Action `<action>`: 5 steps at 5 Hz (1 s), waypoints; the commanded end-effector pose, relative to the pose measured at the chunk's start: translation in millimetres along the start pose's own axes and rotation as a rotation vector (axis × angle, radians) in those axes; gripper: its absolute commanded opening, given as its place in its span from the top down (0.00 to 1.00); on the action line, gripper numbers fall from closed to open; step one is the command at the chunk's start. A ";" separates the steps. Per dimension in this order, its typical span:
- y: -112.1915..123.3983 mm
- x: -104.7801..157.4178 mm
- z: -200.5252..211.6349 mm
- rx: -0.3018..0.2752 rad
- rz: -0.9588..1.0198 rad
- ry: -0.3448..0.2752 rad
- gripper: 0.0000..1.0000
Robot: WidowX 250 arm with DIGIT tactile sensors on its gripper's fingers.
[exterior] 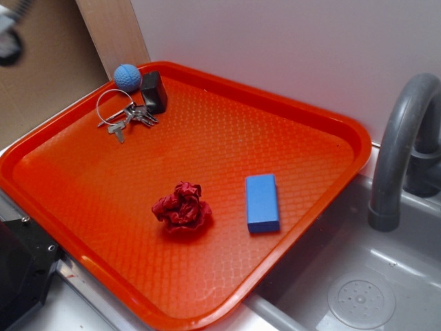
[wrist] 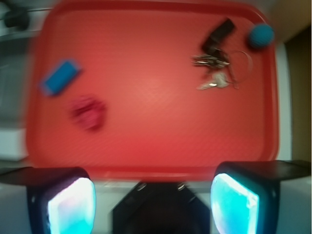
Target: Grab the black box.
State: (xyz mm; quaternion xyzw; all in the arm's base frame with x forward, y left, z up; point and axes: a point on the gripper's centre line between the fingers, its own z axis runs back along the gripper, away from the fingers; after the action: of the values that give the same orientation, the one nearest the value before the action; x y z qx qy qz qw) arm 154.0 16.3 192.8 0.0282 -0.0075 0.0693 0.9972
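Note:
The black box [exterior: 154,91] is a small matte cuboid standing at the far corner of the orange tray [exterior: 303,117], between the blue ball [exterior: 127,77] and a bunch of keys [exterior: 127,117]. In the wrist view the box [wrist: 219,34] is at the upper right, blurred, with the ball [wrist: 262,35] to its right and the keys [wrist: 214,68] below it. My gripper [wrist: 153,195] is open and empty, with its fingers [wrist: 73,204] wide apart. It is high over the tray's near rim, far from the box.
A crumpled red cloth [exterior: 182,208] and a flat blue block [exterior: 262,203] lie on the tray's nearer half. A large black machine with screws [exterior: 21,276] is at the lower left. A grey sink [exterior: 358,289] with a tap [exterior: 400,145] is at the right.

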 end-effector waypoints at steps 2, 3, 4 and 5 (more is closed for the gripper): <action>56.4 82.7 -43.5 -0.241 0.445 -0.208 0.00; 60.8 93.5 -59.0 -0.199 0.546 -0.245 0.00; 72.2 113.0 -75.0 -0.136 0.558 -0.243 0.00; 86.4 126.4 -95.5 -0.101 0.574 -0.215 0.00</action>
State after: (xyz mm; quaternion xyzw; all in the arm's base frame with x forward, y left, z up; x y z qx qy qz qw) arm 264.0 116.2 85.8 -0.0207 -0.0940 0.3465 0.9331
